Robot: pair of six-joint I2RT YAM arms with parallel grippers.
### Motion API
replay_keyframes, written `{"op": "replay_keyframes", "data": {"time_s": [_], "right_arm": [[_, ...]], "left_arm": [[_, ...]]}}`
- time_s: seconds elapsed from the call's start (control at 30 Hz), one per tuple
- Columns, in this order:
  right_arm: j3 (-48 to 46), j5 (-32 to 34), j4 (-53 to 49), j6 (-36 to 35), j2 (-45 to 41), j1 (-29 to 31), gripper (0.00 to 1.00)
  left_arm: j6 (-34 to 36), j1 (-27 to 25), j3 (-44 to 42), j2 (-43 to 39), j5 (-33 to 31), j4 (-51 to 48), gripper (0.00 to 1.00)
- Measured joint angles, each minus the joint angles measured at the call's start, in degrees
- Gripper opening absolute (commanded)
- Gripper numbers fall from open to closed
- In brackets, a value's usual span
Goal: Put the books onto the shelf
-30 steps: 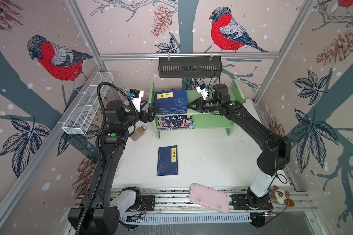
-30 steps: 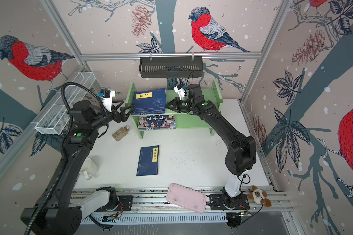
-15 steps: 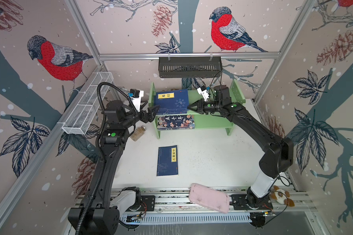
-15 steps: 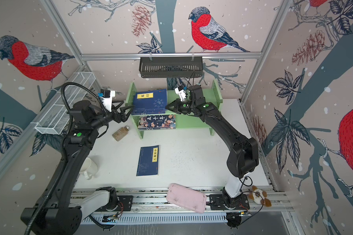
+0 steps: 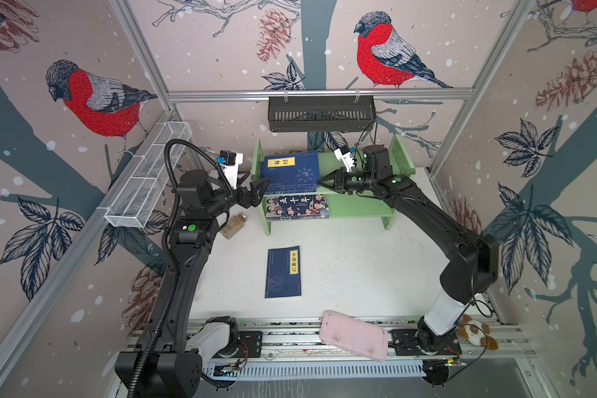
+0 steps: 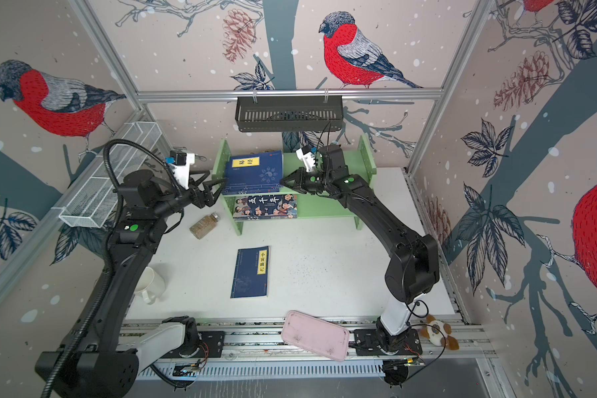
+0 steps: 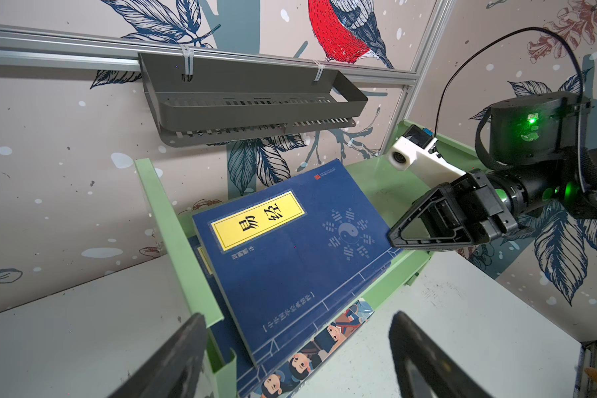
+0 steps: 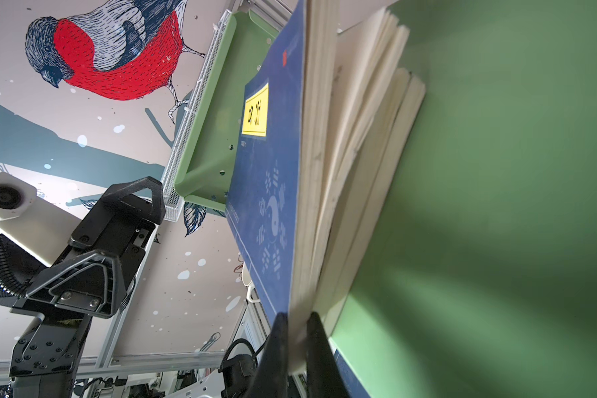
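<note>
The light green shelf [image 5: 355,206] [image 6: 328,210] stands at the back. On its upper tier lies a stack of navy books, topped by one with a yellow label [image 5: 290,170] [image 6: 255,170] [image 7: 290,248]. My right gripper [image 5: 319,181] [image 8: 296,315] is shut on that top book's [image 8: 269,172] page edge, lifting it slightly off the books below. The cartoon-cover book [image 5: 297,206] [image 7: 324,344] lies on the lower tier. One more navy book [image 5: 283,272] [image 6: 250,272] lies flat on the table. My left gripper [image 5: 252,187] [image 7: 297,318] is open and empty beside the shelf's left panel.
A black slotted basket [image 5: 321,113] hangs on the back wall above the shelf. A white wire basket [image 5: 145,182] runs along the left wall. A small jar [image 5: 233,225] lies left of the shelf. A white mug [image 6: 149,284], a pink tray [image 5: 354,336] and a plush toy [image 5: 476,336] sit near the front.
The right arm has shifted only slightly while keeping its grip on the top book. The left gripper and the other books stand where they were.
</note>
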Motion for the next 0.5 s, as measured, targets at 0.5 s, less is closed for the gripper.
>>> {"op": "replay_keyframes", "data": {"time_s": [0.5], "right_arm": [[-2.6,-1.3,2.1,1.5,-1.3,0.0,0.06]], "left_arm": [[-0.4,0.0,0.0,0.0,0.0,0.0,0.83]]}}
